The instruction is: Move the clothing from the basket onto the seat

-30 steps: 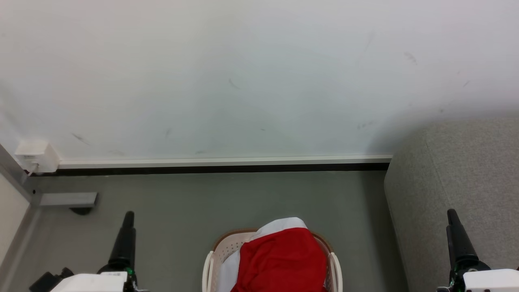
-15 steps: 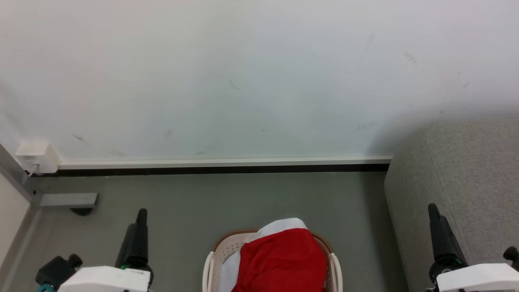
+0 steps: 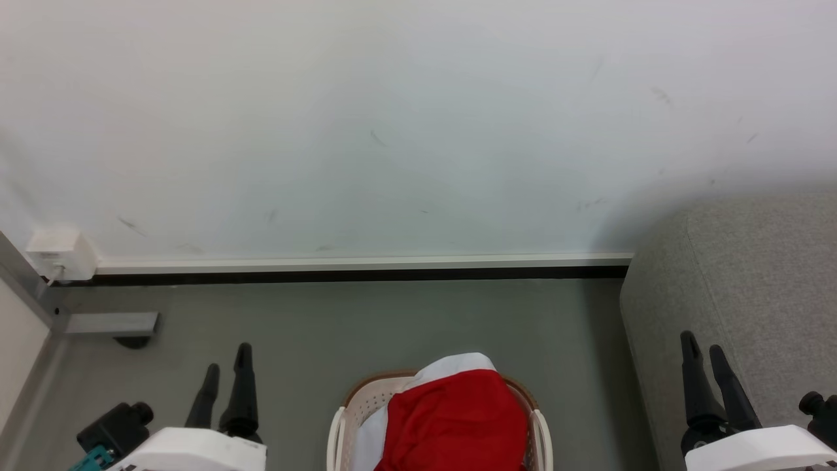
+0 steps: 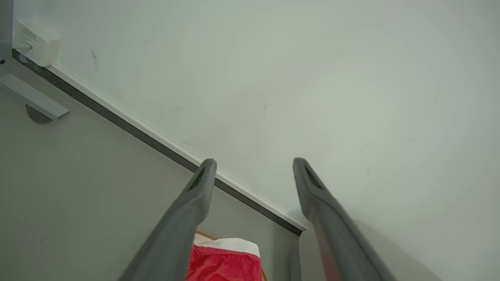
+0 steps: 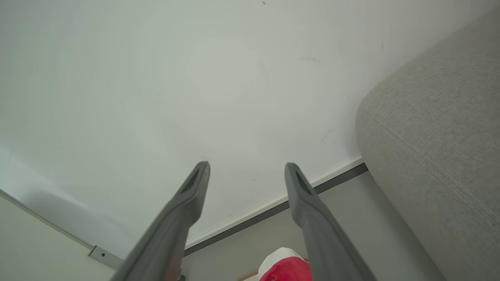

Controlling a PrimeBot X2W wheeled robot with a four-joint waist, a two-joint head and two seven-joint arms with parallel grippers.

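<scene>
Fingers [image 3: 243,386] on your left gripper [image 3: 227,361] and right gripper [image 3: 701,345] stand spread wide, gripping nothing. Your red-and-white garment [image 3: 458,418] lies heaped in the cream laundry basket [image 3: 363,400], mounding above its brown rim. You'll find the basket on the grey floor [image 3: 392,320] at the near edge, between both grippers. Your grey sofa [image 3: 752,275] sits right of it, reaching the far wall [image 3: 418,131].
</scene>
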